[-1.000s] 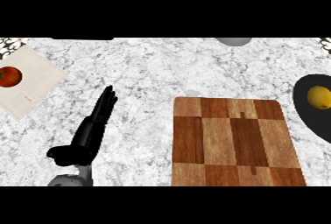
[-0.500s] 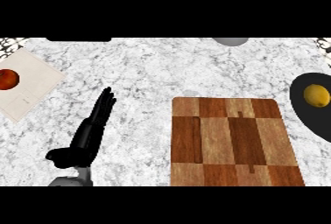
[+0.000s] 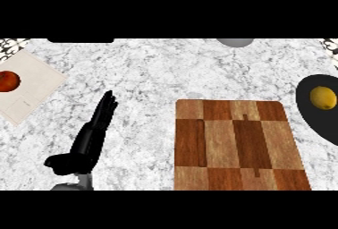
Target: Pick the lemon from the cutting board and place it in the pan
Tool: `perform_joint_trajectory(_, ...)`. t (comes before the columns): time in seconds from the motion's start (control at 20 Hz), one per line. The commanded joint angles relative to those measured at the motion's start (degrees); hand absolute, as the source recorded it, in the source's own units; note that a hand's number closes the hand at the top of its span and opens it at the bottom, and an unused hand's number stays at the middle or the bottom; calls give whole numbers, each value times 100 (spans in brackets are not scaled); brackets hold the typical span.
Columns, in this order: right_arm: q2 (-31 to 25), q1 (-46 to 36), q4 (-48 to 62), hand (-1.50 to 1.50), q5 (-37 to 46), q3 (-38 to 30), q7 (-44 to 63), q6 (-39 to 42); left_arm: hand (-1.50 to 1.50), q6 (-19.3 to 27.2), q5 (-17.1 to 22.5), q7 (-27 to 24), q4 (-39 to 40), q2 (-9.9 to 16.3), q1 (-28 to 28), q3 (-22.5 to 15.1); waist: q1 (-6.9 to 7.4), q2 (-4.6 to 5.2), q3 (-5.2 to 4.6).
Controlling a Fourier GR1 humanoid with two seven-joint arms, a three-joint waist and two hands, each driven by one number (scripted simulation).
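The lemon (image 3: 323,97) lies in the black pan (image 3: 310,114), just right of the cutting board (image 3: 238,145), its long axis running up-down. Left of the board, the left robot hand (image 3: 89,138) rests straight-fingered, holding nothing.

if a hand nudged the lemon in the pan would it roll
Probably yes: the lemon looks rounded and smooth, so it could roll easily. The pan should likely contain it. It appears rigid and small, likely light.

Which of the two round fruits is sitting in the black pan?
The yellow lemon, in the black pan at right; the red fruit lies on the beige mat.
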Motion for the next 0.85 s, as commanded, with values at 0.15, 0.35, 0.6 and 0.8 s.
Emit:
perform_joint_trajectory(0.15, -31, 371, 24, -150, -56, 96, -1080, 771, 0, -36, 31, 26, 15, 33, -85, 63, 1, 6, 1)
perform_joint_trajectory(0.35, -101, 506, -79, -150, -77, 212, -1148, 840, 0, -4, -118, -275, 171, -85, 168, -134, -16, -15, -11)
perform_joint_trajectory(0.6, 63, 408, -141, -150, -77, 326, -1181, 421, 0, -153, 85, -129, 222, 62, -149, 119, 35, 10, 1)
perform_joint_trajectory(0.8, -22, 444, -164, -150, -70, 351, -1359, 9, 0, -134, -1, -183, 212, 64, 35, 51, 44, 3, -5)
